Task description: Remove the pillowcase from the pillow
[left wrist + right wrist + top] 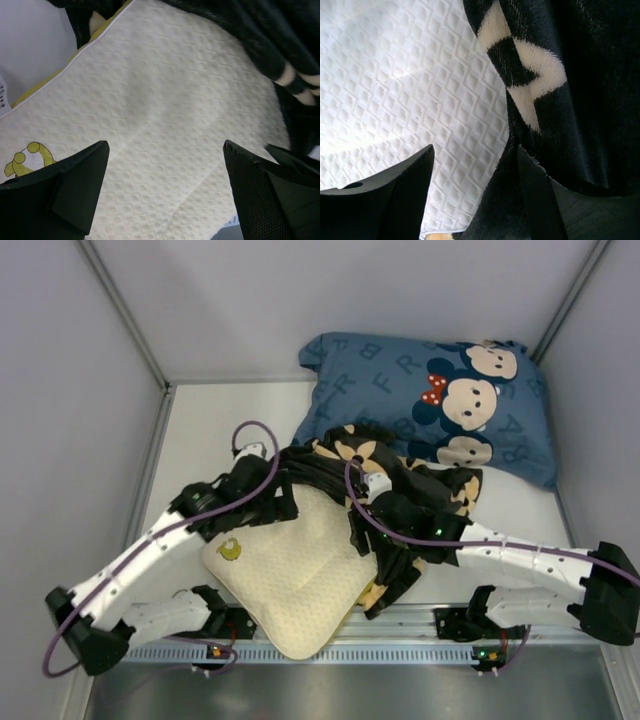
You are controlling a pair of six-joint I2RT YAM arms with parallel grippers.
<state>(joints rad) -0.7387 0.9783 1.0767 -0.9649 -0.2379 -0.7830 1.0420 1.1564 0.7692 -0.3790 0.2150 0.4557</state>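
Nearest us, the pillow (290, 580) has its 6 o'clock corner hanging past the table (200, 440) edge, over the slotted rail (400, 652). Most of its quilted face is bare. We judge that a hard tug on the cover could drag the whole pillow off that edge, since nothing pins it.

The left gripper (165, 150) hovers over the bare quilting with its jaws spread wide and nothing between them. It offers no hold-down, so the pillow may slide along with the fabric.

The right gripper (474, 155) also has its jaws apart, right over the line where the pillow meets the cover. We see no clear pinch. If it closes here it could catch quilting together with the cover and pull both.

The pillowcase (420, 495) is bunched over the pillow's 1 to 3 o'clock side and lying beneath the right gripper. There is a snag risk on the wrist and on the purple cable (440, 540).

Further out, the blue pillow (380, 380) fills the 1 o'clock corner and blocks a pull that way. Bare tabletop lies at 10 to 11 o'clock, with walls close all round.
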